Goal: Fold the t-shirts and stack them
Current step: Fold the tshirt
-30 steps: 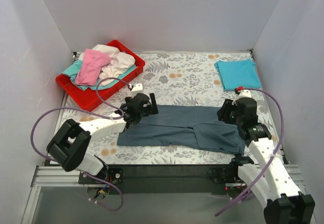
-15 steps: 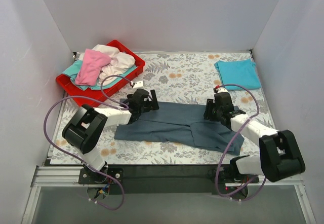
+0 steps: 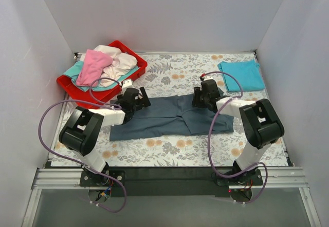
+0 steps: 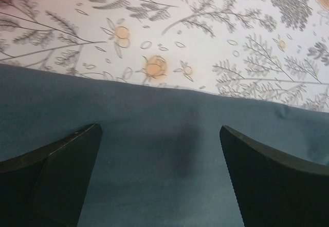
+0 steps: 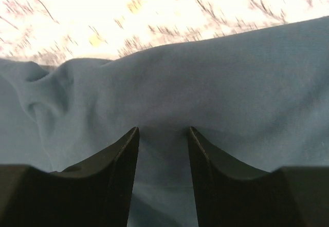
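The slate grey-blue t-shirt [image 3: 169, 118] lies folded into a long band across the middle of the floral table cover [image 3: 177, 152]. My left gripper [image 3: 134, 99] sits at the band's far left edge, with its jaws wide apart and empty over the cloth [image 4: 154, 103]. My right gripper [image 3: 201, 97] sits at the far right edge. Its jaws stand a little apart and press down on the cloth [image 5: 247, 73], which bulges between them. The turquoise t-shirt [image 3: 241, 74] lies folded at the back right. Pink [image 3: 94, 67], cream-white [image 3: 121, 62] and teal [image 3: 77, 73] shirts are heaped in the tray.
The red plastic tray [image 3: 85, 98] stands at the back left, close to my left arm. White walls close in the left, back and right sides. Purple cables loop over both arms.
Both grippers stayed at the shirt's far edge. The left jaws have stayed wide open.
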